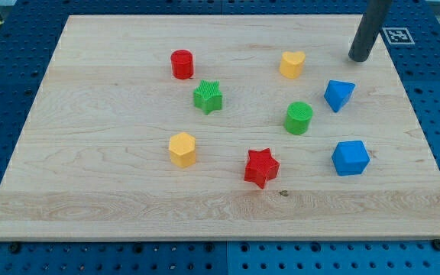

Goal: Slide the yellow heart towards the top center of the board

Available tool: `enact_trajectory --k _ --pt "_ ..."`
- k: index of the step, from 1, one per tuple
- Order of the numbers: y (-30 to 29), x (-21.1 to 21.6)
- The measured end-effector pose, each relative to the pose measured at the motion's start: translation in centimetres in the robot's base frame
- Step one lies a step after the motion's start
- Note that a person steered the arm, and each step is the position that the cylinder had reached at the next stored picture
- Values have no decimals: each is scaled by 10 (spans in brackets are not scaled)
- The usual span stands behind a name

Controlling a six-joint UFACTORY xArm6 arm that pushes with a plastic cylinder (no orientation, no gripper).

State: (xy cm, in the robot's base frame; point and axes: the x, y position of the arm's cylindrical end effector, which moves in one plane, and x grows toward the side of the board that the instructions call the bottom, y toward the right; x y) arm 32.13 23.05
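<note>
Wooden board (90, 191) sat on a blue pegboard table (6, 92). Yellow heart (292, 64) was far, right of center. My tip (359, 58), just a bare rod holding nothing, was right of it, not touching.

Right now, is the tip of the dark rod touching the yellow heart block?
No, my tip stands apart from the yellow heart block, at its right, with bare wood between them.

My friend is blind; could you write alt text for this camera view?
A dark rod's tip rests on a wooden board, right of a yellow heart near the top. Seven other red, green, yellow and blue blocks are scattered below.
</note>
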Motion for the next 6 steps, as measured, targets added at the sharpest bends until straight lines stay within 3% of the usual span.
enact_trajectory --k 2,5,6 --pt "-49 29" --pt "-149 14" --pt "-150 12"
